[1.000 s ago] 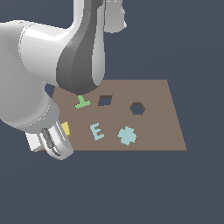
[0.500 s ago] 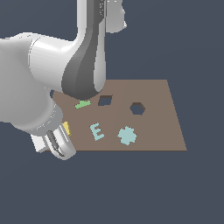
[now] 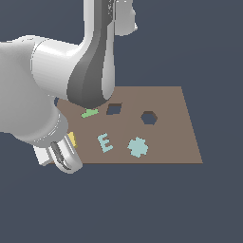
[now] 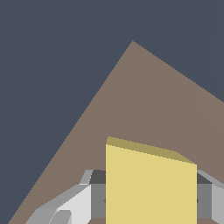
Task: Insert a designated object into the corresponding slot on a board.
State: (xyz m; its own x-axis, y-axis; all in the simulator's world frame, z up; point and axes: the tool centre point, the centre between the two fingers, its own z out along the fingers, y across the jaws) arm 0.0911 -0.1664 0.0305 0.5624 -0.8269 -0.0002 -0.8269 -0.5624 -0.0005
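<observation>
The yellow diamond block [image 4: 151,183] fills the gap between my gripper's [image 4: 151,201] two grey fingers [image 4: 98,199], which are shut on its sides. In the exterior view only a bit of the block [image 3: 72,138] shows beside my hand, at the left edge of the brown board [image 3: 166,142]. The dark diamond slot [image 3: 114,108] lies near the board's far edge, to the exterior view's right of the block and well apart from it. In the wrist view a corner of the board [image 4: 144,96] lies beyond the block. Whether the block rests on the board or hangs above it, I cannot tell.
A dark hexagonal hole [image 3: 149,117] lies right of the slot. A pale teal E [image 3: 105,142] and a teal cog piece [image 3: 138,147] lie near the board's front edge. A green piece [image 3: 89,113] peeks out from under my arm [image 3: 90,71], which hides the board's left part.
My arm's upper links have shifted slightly toward the board's front edge and now cover the stem of the green piece. The hand and the yellow block have hardly shifted.
</observation>
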